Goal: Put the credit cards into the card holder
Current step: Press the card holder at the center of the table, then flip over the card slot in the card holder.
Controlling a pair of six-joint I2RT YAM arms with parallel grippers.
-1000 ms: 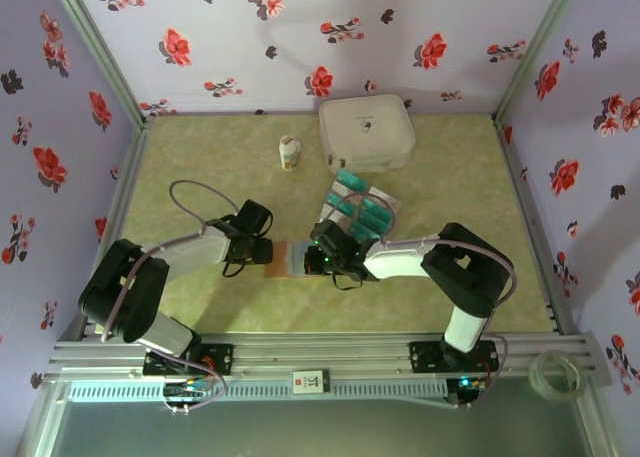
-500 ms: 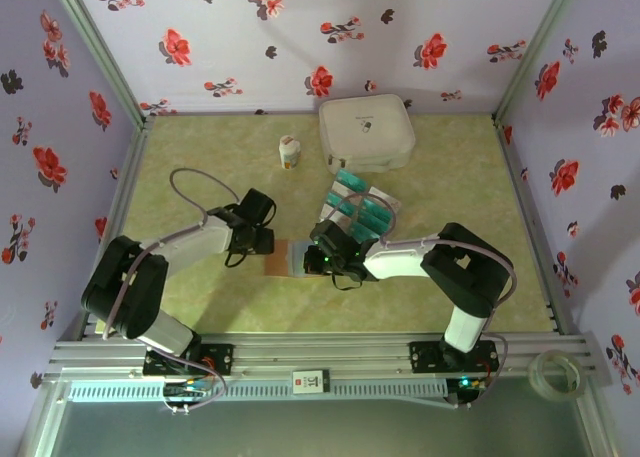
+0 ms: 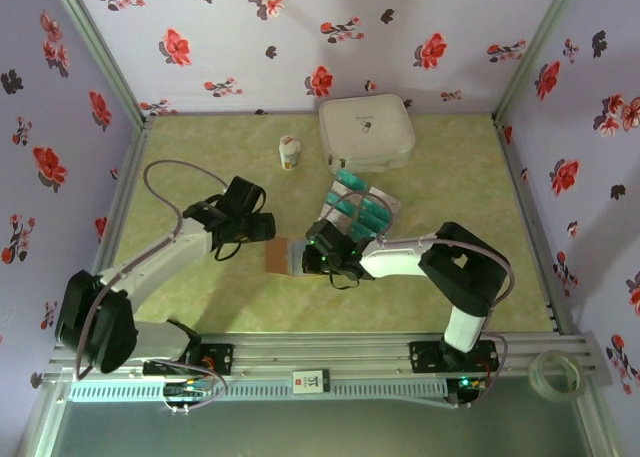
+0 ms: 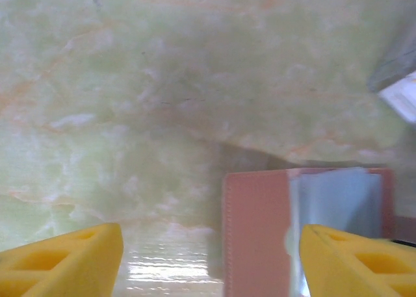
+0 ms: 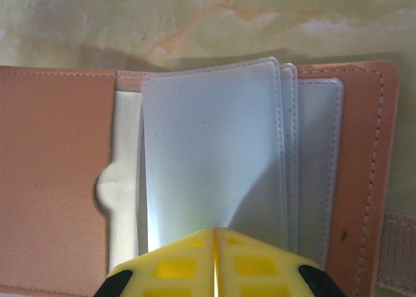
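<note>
The card holder (image 3: 283,257) lies open and flat on the table just below the middle of the top view, between the two grippers. The credit cards (image 3: 358,209) sit in a fanned pile up and to the right of it, apart from it and not yet in any pocket.

The right gripper (image 5: 214,258) has its yellow pads pressed together with no gap, at the lower edge of the front clear sleeve (image 5: 211,160). I cannot tell whether a sleeve edge is nipped between them. The left gripper (image 4: 211,255) is spread wide and holds nothing, with the holder's brown flap (image 4: 260,232) in the lower right of its view.

My judgement is that the step in hand is readying a pocket. To do it well:
- The right arm should pin or lift one sleeve alone, not the whole stack.
- The brown cover should stay flat so the holder cannot skate.
- The free left arm should fetch a single card by its short edge and slide it in square with the sleeve's mouth, since a skewed card would likely catch on the stitched border.

Counted:
- One card holder.
- Three clear sleeves showing staggered edges.
- Several teal cards, overlapped too much for an exact count.
- One white rounded case (image 3: 366,132).
- One small white bottle (image 3: 290,154).
</note>
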